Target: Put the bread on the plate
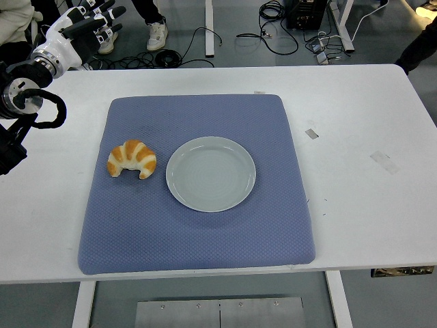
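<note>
White table (pixel 355 137) carries a blue mat (pixel 198 232), and on it a pale plate (pixel 211 202) sits empty near the middle. Just left of the plate, not touching it, lies the bread (pixel 132 158), a curved golden roll. At the upper left, the left hand (pixel 92 26) is raised past the table's far corner, fingers loosely extended, holding nothing. Cables trail across the floor behind.

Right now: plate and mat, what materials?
Plate: looks like glazed ceramic, pale grey-green, smooth with a soft sheen; could be melamine. Mat: blue-grey woven or quilted fabic, matte, fine dimpled texture, soft rounded edges; padding likely.
</note>
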Available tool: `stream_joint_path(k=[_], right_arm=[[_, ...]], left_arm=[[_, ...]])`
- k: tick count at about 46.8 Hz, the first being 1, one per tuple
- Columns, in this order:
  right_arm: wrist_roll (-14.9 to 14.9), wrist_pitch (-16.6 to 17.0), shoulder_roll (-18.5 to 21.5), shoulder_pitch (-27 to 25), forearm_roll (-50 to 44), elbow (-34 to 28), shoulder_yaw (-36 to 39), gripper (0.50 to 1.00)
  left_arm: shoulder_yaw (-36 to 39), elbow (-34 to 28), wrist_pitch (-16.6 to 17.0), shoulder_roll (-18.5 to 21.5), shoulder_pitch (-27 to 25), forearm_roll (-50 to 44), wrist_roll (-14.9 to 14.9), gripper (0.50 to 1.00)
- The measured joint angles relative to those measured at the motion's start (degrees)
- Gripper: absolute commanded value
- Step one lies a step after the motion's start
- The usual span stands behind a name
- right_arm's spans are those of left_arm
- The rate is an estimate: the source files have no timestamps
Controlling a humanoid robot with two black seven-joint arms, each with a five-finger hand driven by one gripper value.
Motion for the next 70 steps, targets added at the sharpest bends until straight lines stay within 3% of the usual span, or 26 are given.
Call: stream_joint_path(k=[70], right_arm=[[0.0, 0.0, 0.0, 0.0, 0.0, 0.0, 0.0, 1.000]], left_arm=[[3.8, -2.0, 2.6, 0.7, -3.5, 1.3, -0.1, 0.983]])
